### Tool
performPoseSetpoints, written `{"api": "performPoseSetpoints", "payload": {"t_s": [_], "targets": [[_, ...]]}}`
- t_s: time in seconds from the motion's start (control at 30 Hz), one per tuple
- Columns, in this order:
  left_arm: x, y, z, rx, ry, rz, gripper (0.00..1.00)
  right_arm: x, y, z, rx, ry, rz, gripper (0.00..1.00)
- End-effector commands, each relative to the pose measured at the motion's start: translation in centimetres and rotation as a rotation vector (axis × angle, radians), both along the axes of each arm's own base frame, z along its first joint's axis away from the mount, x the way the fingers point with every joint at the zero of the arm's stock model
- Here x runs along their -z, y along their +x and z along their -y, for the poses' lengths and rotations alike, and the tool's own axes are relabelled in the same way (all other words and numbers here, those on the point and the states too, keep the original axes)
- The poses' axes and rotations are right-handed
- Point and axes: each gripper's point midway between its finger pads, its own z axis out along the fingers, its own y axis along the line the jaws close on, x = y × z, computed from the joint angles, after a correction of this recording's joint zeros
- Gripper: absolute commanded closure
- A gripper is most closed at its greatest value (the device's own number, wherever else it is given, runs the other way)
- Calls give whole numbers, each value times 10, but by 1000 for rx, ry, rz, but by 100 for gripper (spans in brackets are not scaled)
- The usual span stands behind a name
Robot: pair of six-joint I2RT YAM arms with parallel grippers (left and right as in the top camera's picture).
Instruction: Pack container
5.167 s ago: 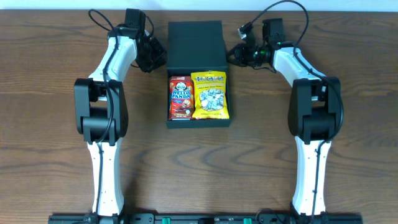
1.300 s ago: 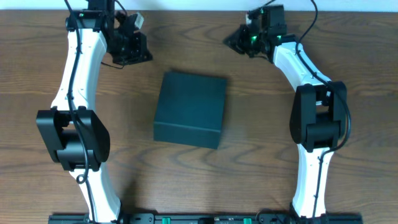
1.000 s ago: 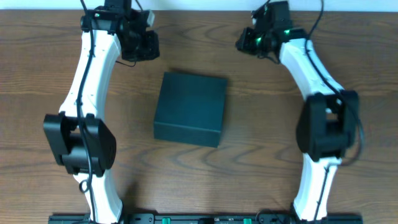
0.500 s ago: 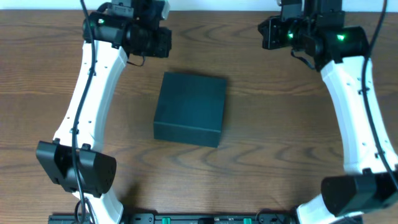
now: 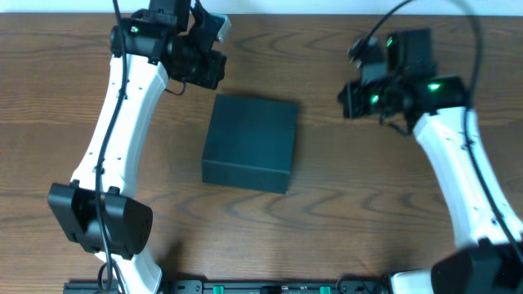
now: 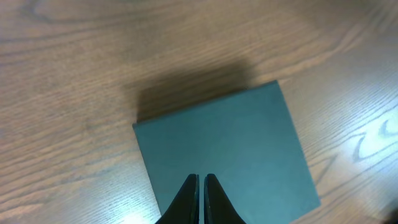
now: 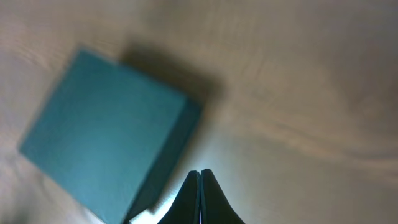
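Note:
The container (image 5: pixel 250 143) is a dark teal box lying shut in the middle of the wooden table, turned slightly askew; its contents are hidden. It fills the left wrist view as the container (image 6: pixel 224 152) and shows at the left of the blurred right wrist view as the container (image 7: pixel 106 140). My left gripper (image 5: pixel 208 69) hovers off the box's far left corner, shut and empty; its tips (image 6: pixel 201 179) point over the lid. My right gripper (image 5: pixel 353 100) hangs to the right of the box, shut with nothing in it, its tips (image 7: pixel 200 172) over bare wood beside the box's edge.
The brown wooden table (image 5: pixel 343 204) stretches around the box on every side. Both white arms rise from bases at the near edge, the left arm (image 5: pixel 114 155) on the left, the right arm (image 5: pixel 466 180) on the right. Cables loop above each wrist.
Five seconds ago the box stood open with two snack packs inside; now it lies shut. Over the last second both arms lifted, and the right gripper swung nearer and further right, away from the box.

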Motion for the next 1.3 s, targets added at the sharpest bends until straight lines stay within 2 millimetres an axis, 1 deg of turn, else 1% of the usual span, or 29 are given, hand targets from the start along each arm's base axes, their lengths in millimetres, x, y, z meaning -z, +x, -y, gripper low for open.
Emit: {"api": "performPoseSetpoints", "payload": {"t_s": [0.0,0.13,0.2,0.27,0.33,0.43,0.5,0.57,0.6,0.7,0.83,0.93,1.0,1.17,1.27], "targets": [[35,-12,-4,33,17,-75,94,27,-23,-24,-92,112,-76,98],[67,-23,-15,-12,25,-169,94,58,-32,-26,-69,136,-130,98],[77,-23,-28,-84,13,-207,94,69,-35,-25,-61,139,-144,98],[82,-21,-43,-141,5,-227,94,78,-37,-26,-62,140,-151,98],[83,-17,-61,-213,-7,-244,94,84,-39,-27,-66,139,-154,98],[86,-14,-80,-268,-14,-252,94,87,-41,-32,-81,138,-151,98],[94,-16,-90,-313,-22,-275,94,89,-40,-38,-99,138,-145,98],[108,-22,-95,-351,-30,-313,94,93,-38,-46,-107,142,-146,98],[114,-25,-95,-355,-38,-328,94,96,-37,-48,-105,145,-150,98],[132,-35,-83,-340,-103,-370,94,110,-32,-57,-82,165,-185,98],[152,-42,-83,-402,-120,-413,94,125,-34,-72,-104,238,-246,98],[163,-46,-82,-428,-128,-427,94,140,-36,-73,-83,251,-300,98],[166,-47,-75,-408,-150,-427,94,146,-38,-74,-77,254,-325,98],[172,-51,-60,-394,-169,-437,94,146,-39,-85,-103,266,-318,98],[172,-51,-52,-383,-176,-438,94,143,-34,-93,-109,279,-291,98]]}}
